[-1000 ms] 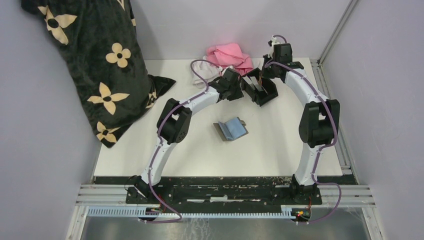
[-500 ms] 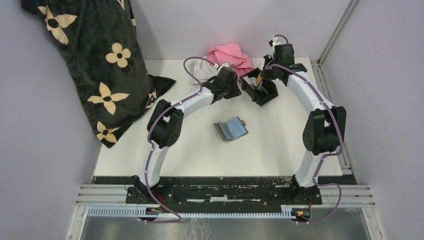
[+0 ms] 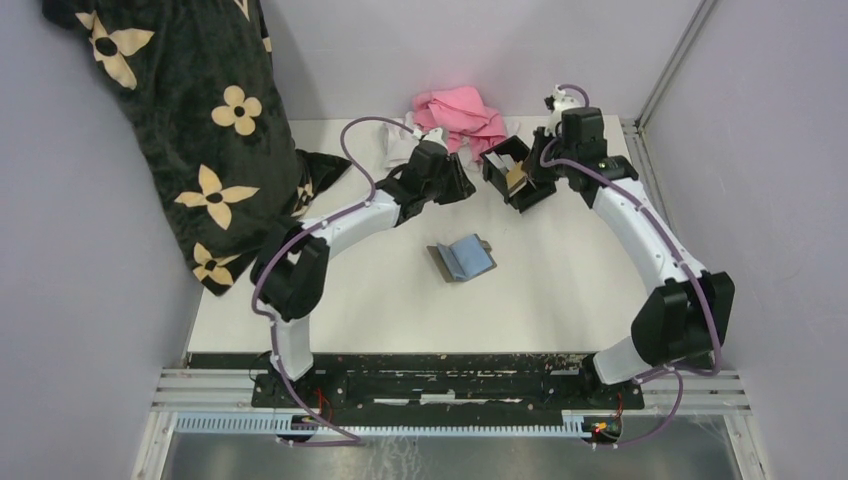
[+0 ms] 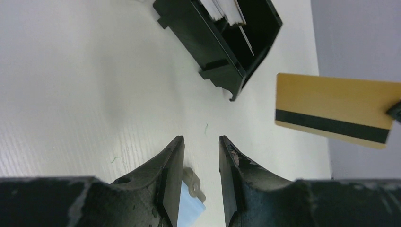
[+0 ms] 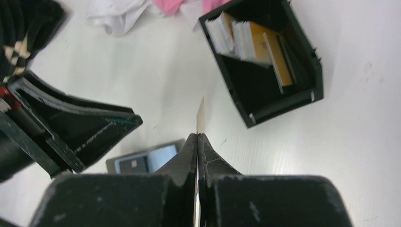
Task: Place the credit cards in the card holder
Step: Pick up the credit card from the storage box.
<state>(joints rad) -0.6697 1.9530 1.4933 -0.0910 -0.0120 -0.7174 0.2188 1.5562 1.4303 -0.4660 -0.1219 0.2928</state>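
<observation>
The black card holder (image 3: 497,165) stands at the back of the table with several cards (image 5: 246,40) upright inside it. My right gripper (image 5: 197,135) is shut on a tan card (image 4: 331,106) with a black stripe, held on edge in the air just beside the holder (image 5: 283,101). In the right wrist view this card (image 5: 200,113) shows as a thin line. My left gripper (image 4: 201,138) hovers left of the holder (image 4: 222,56), open, with nothing between its fingers.
A grey folding wallet (image 3: 462,258) with a blue inside lies open mid-table. A pink cloth (image 3: 460,112) and a white cloth (image 3: 400,145) lie at the back. A black flowered fabric (image 3: 190,120) fills the back left corner.
My left arm has risen beside the holder, its jaws a little wider. My right arm has risen, still gripping the tan card.
</observation>
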